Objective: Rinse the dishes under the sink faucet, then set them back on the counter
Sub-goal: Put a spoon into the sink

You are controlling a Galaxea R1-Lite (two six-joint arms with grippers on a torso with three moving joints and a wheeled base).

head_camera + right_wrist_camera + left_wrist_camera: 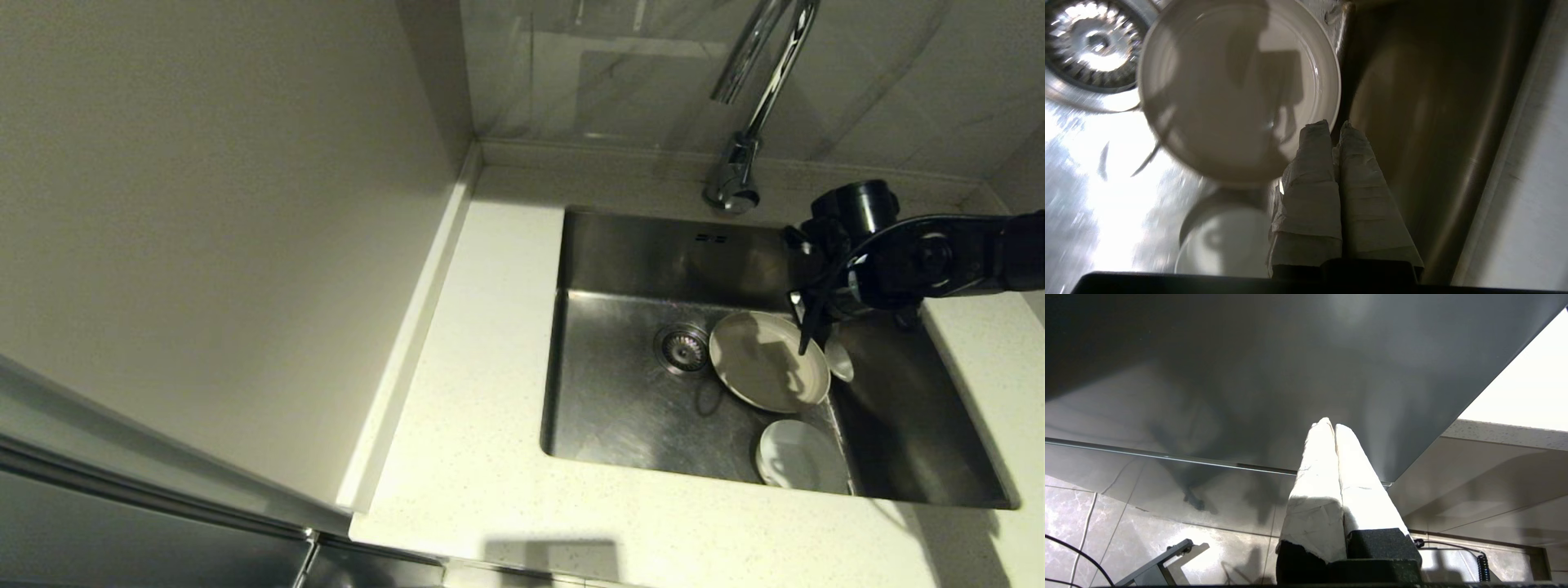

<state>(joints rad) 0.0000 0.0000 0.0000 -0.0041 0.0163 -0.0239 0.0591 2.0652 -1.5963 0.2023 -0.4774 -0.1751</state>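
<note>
Still early: we see plate and bowl in the sink, none on the counter; right gripper closed, empty.

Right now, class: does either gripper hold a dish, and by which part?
The right gripper is shut on nothing, near the plate's rim in the sink. The left gripper holds nothing.

The plate and bowl rest on the sink floor, right of the drain. A small pale shape is seen just right of the plate. The sink is set into the counter.
</note>
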